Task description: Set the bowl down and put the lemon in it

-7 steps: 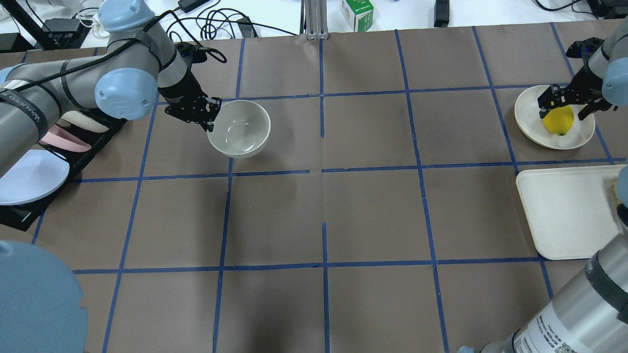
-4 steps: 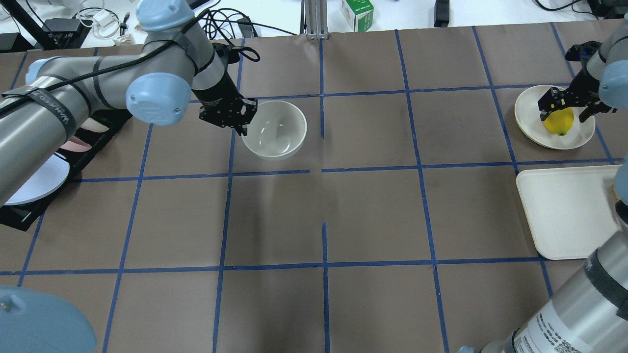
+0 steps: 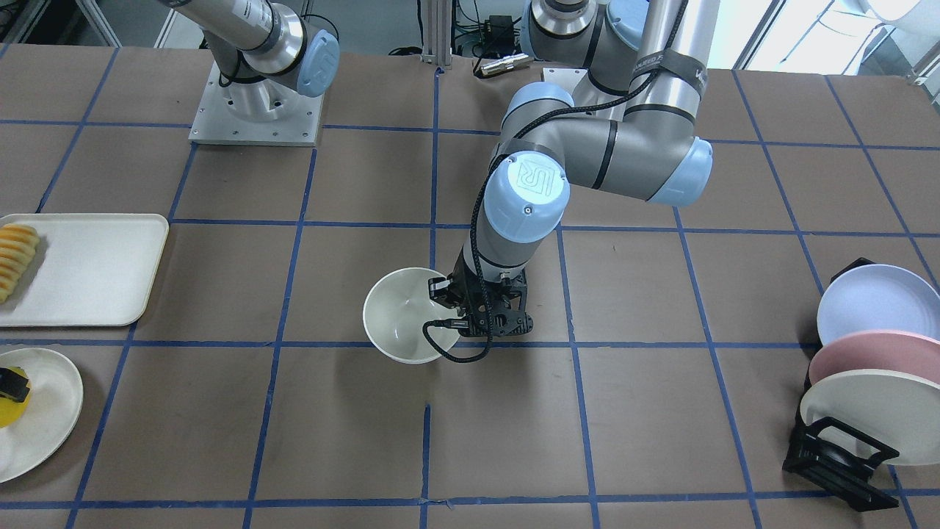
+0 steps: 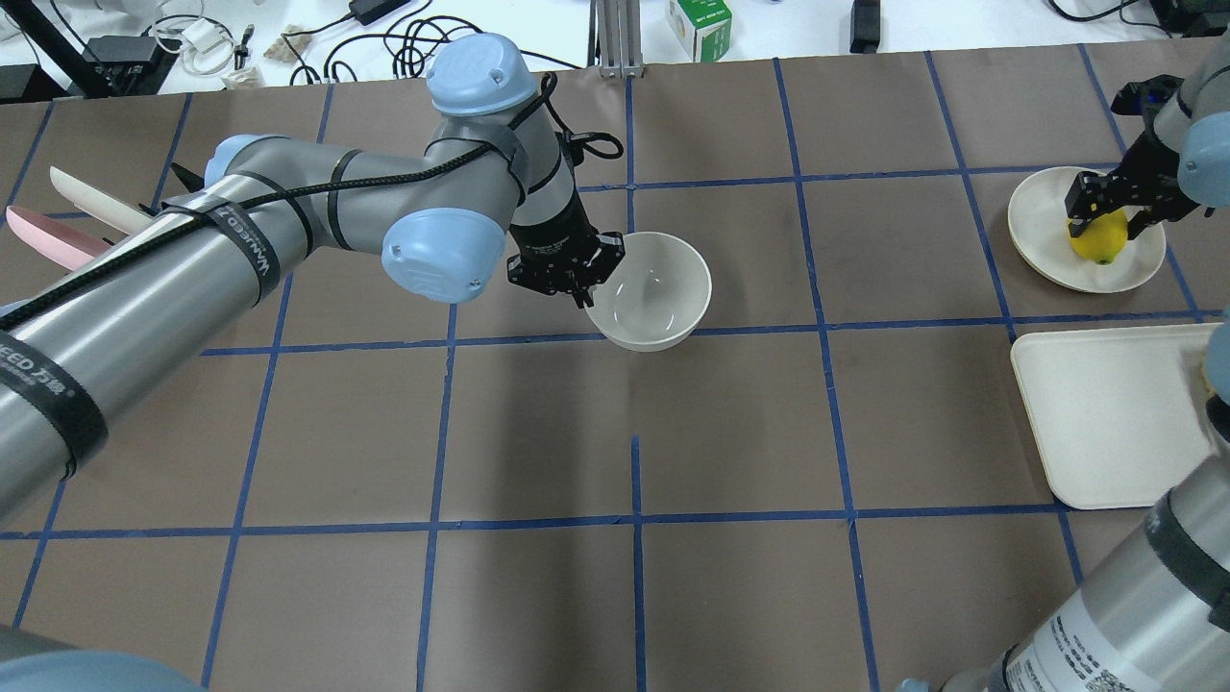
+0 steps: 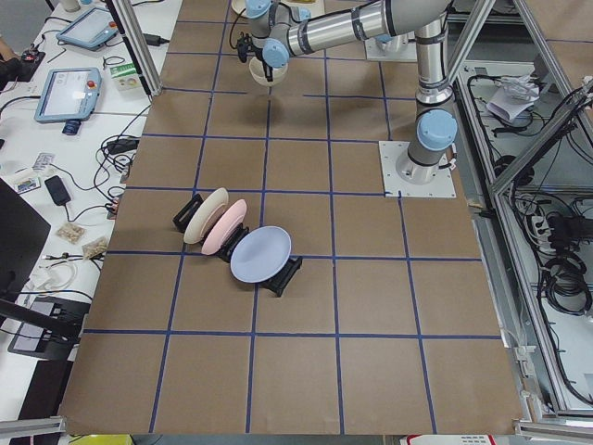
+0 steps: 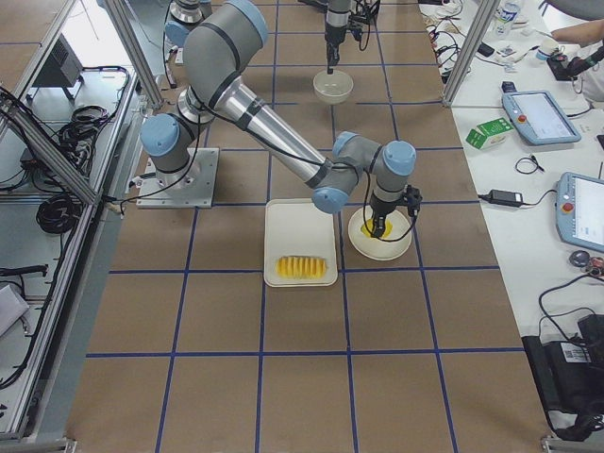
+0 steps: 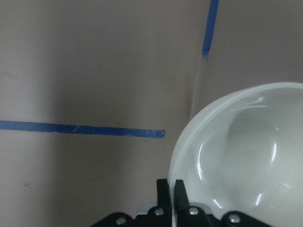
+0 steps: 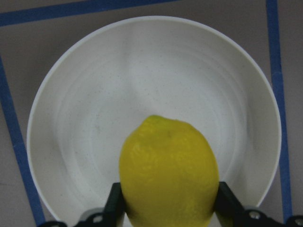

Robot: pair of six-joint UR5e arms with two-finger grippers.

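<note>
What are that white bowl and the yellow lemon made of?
The bowl looks like glazed ceramic or hard glossy plastic: sharp curved glints cross its smooth off-white inside; I cannot tell which. The lemon has finely dimpled, slightly waxy yellow skin like real peel, though a plastic replica could look alike.

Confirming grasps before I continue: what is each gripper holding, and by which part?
The left gripper pinches the deep cream glossy bowl by its rim, jaws either side of the wall. The right gripper clamps the small yellow oval lemon across its sides.
</note>
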